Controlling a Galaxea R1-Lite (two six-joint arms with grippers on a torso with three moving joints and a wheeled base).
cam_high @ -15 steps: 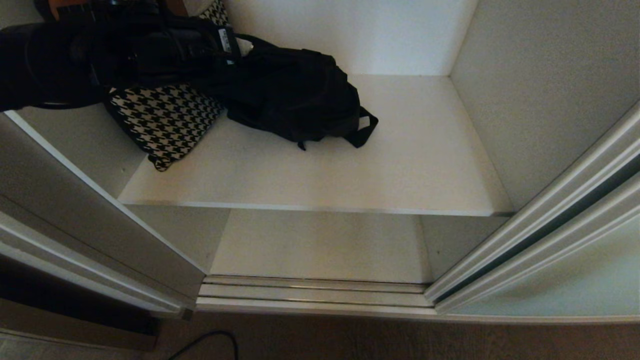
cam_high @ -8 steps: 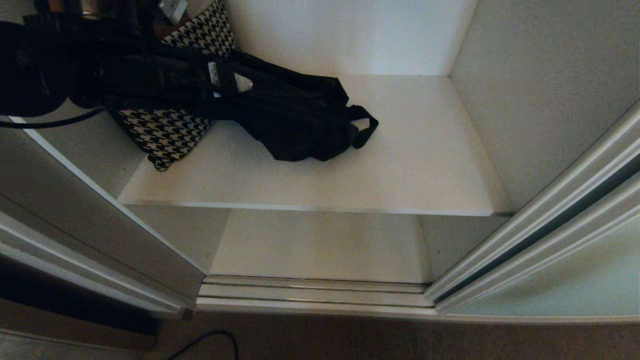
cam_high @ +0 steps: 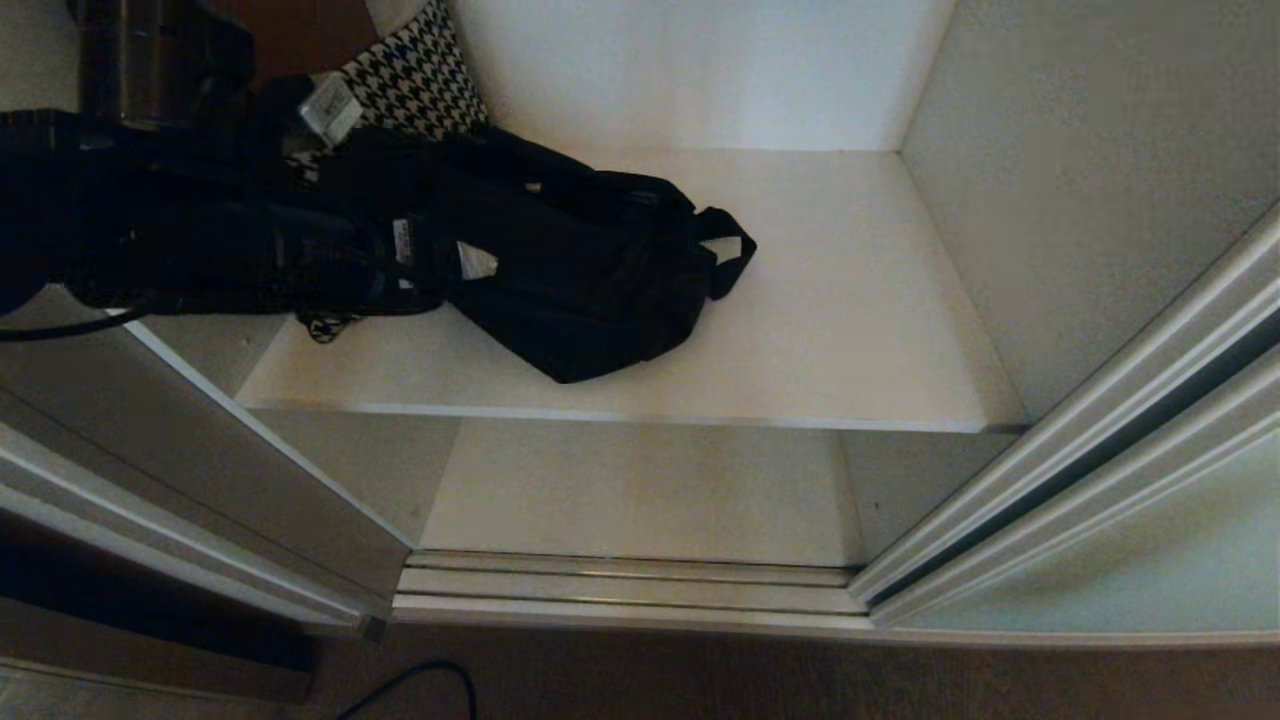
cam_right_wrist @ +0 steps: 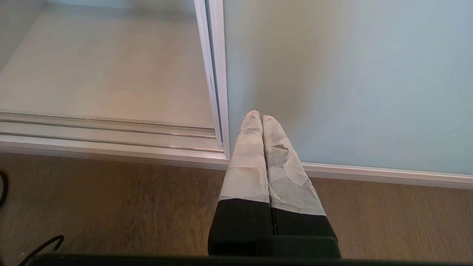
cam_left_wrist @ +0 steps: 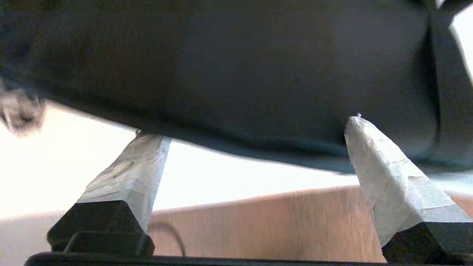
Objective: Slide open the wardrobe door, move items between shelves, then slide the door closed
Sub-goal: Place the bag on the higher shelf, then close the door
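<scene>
The sliding wardrobe door (cam_high: 1150, 560), pale green frosted glass, stands slid to the right, so the shelves are open to view. A black backpack (cam_high: 590, 280) lies slumped on the upper shelf (cam_high: 820, 330), partly over a black-and-white houndstooth cushion (cam_high: 415, 80). My left arm reaches in from the left, and its gripper (cam_high: 440, 265) is at the backpack's left side. In the left wrist view this gripper (cam_left_wrist: 253, 127) is open, its taped fingers (cam_left_wrist: 129, 173) wide apart with their tips at the bag's dark cloth (cam_left_wrist: 236, 66). My right gripper (cam_right_wrist: 257, 115) hangs shut, low before the door glass (cam_right_wrist: 351, 74).
The lower shelf (cam_high: 640, 490) lies bare under the upper one. A grooved floor track (cam_high: 620, 585) runs along the wardrobe's front. The wardrobe's side wall (cam_high: 1050, 200) bounds the right. A dark cable (cam_high: 420, 685) lies on the wooden floor.
My left arm has sunk and drawn toward the shelf's front. The backpack has come with it from the back of the shelf and slumped flatter. More of the cushion's top shows.
</scene>
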